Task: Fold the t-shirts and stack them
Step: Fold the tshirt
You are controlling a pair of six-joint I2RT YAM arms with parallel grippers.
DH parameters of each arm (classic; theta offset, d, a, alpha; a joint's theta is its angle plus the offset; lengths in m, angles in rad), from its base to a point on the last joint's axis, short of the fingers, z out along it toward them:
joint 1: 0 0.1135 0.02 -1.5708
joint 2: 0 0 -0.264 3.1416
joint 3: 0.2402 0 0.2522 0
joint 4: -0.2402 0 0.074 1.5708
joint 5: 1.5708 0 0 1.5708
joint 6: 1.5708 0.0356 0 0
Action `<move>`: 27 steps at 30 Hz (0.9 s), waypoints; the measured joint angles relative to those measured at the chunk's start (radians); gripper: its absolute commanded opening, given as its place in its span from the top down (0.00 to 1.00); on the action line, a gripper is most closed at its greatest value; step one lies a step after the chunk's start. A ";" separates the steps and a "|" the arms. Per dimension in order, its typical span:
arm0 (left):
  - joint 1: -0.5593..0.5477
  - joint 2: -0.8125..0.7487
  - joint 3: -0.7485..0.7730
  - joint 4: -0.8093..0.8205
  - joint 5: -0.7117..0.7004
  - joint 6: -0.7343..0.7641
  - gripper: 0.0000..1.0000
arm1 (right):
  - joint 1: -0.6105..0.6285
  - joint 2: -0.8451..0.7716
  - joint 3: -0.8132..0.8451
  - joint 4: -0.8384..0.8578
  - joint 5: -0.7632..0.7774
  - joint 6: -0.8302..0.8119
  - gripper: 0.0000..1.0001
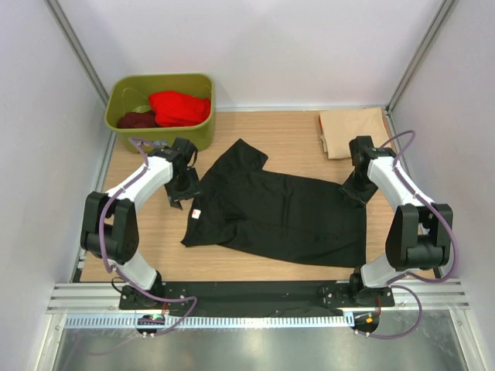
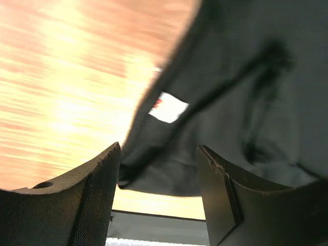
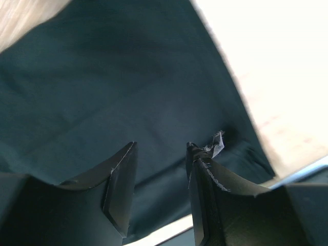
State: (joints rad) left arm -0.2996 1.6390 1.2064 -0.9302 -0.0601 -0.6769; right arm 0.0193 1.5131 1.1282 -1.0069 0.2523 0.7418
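Jaws: left gripper stands wide apart with nothing between its fingers. Right gripper is parted less and also empty. Both sit low over cloth.

- Black t-shirt: the biggest item, spread across the middle of the table. The left gripper is at its collar end, the right at a hem corner. It lies mostly flat, rumpled near one sleeve, and we judge it unfolded.
- Olive-green tub: far left corner.
- Beige t-shirt: far right corner. It looks folded, and we reckon it the only piece done.
- Red t-shirt: bunched in the tub.
- Maroon t-shirt: beside the red one, also bunched.

We reckon one of four is done (nothing stacked yet).

- White neck label: it carries a small red mark at one edge, too blurred to read. We can read no other writing.
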 measured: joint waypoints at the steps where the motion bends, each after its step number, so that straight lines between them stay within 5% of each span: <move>1: 0.014 0.009 -0.011 -0.001 0.002 0.000 0.38 | 0.000 0.018 -0.003 0.021 -0.019 -0.004 0.51; 11: 0.086 0.086 -0.034 0.068 0.113 0.024 0.39 | -0.002 0.126 -0.079 0.275 -0.179 -0.078 0.52; 23: 0.084 0.180 -0.066 0.081 0.097 0.024 0.66 | -0.002 0.243 -0.055 0.457 -0.261 -0.164 0.53; 27: 0.084 0.144 -0.114 0.084 0.079 -0.013 0.64 | -0.001 0.271 -0.030 0.496 -0.302 -0.182 0.53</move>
State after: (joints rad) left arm -0.2153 1.7828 1.0927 -0.8463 0.0193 -0.6903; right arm 0.0185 1.7844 1.0985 -0.5114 -0.0494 0.5594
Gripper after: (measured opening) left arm 0.350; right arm 0.475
